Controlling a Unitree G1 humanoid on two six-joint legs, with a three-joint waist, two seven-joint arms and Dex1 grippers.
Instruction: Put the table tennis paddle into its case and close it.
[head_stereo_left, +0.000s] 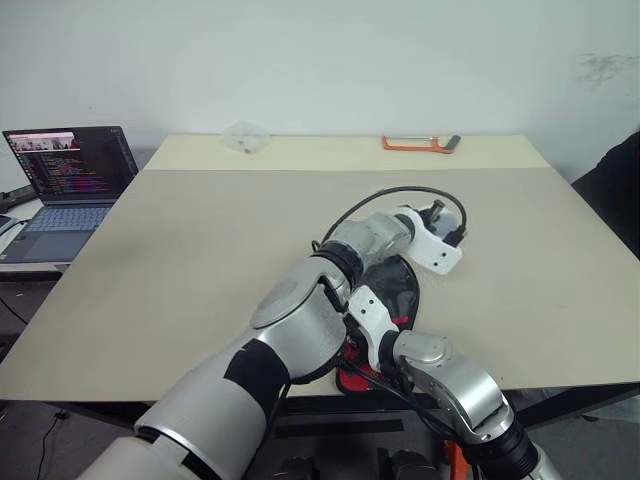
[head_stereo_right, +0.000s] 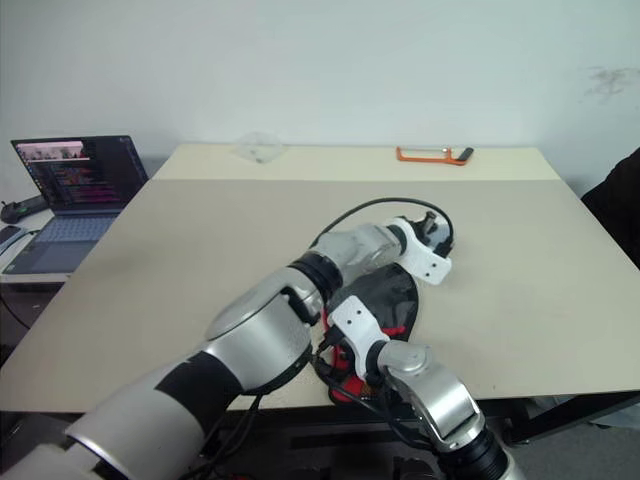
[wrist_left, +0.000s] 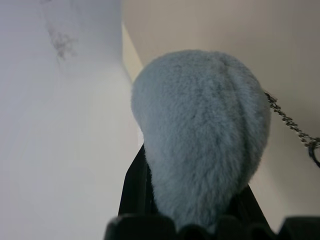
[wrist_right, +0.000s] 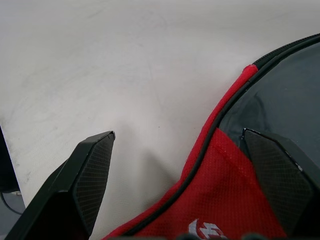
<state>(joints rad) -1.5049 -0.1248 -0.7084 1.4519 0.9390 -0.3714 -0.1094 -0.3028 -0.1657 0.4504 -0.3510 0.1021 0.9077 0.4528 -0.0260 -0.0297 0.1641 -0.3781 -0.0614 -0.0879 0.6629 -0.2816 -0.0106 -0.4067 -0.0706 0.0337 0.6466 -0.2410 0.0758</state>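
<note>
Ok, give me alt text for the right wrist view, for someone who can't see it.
The right gripper stands open over the red lower corner of the case, one finger on the fabric and the other over the bare beige table. A white logo shows at the case's lower edge.

Even, soft indoor light fell across the table (head_stereo_left: 200, 260), casting faint shadows; in the left wrist view a grey furry pom-pom (wrist_left: 200, 135) appeared close to the lens.

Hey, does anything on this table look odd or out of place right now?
Yes. The left hand is shut on a fluffy grey-blue pom-pom with a small chain, which looks like a zipper charm. The case lies at the table's near edge, its red end seeming to overhang.
</note>
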